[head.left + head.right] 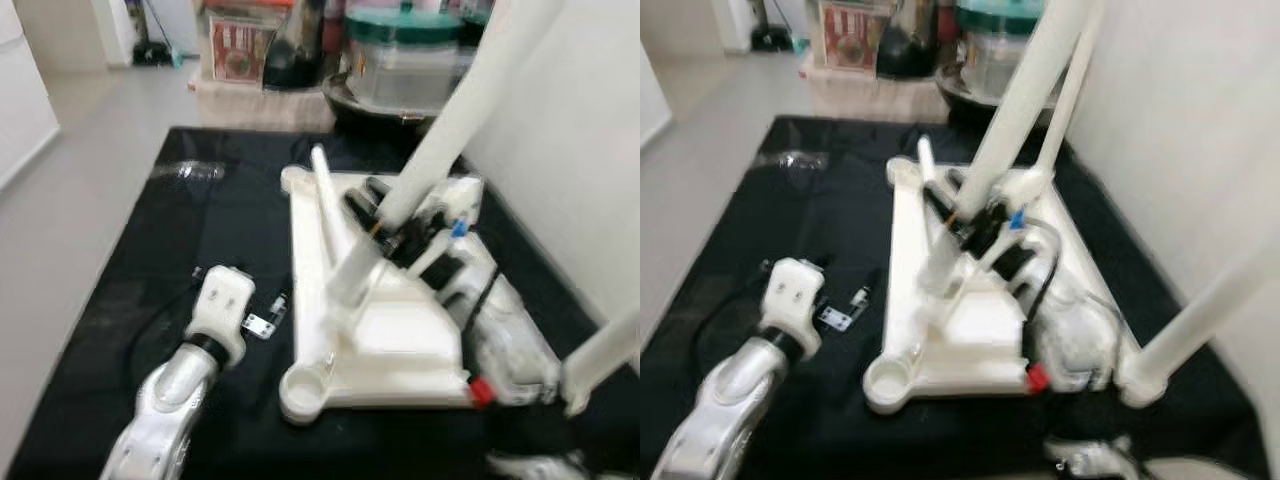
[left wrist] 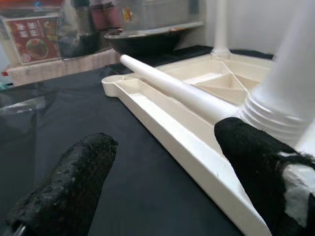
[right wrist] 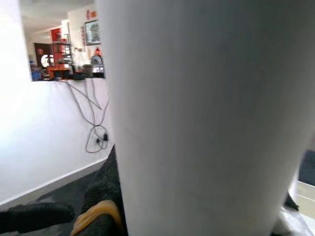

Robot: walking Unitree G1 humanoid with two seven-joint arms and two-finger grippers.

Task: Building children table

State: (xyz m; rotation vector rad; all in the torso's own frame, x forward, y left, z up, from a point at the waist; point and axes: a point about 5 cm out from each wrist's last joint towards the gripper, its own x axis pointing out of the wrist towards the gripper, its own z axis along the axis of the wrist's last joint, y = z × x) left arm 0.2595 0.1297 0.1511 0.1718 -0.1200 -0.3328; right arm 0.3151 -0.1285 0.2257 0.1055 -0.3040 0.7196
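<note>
A white children's table top lies upside down on a black mat. Two white legs stand in its corner sockets, one at the near right corner. My right gripper is over the middle of the top, shut on a long white leg that leans up and to the right; this leg is very close in the right wrist view. A thinner white leg slants across the top's left side. My left gripper is open, low over the mat beside the top's left edge.
A small metal bracket is part of my left gripper. An empty round socket marks the near left corner. Boxes, tubs and a dark pan stand beyond the mat's far end. A white wall stands to the right.
</note>
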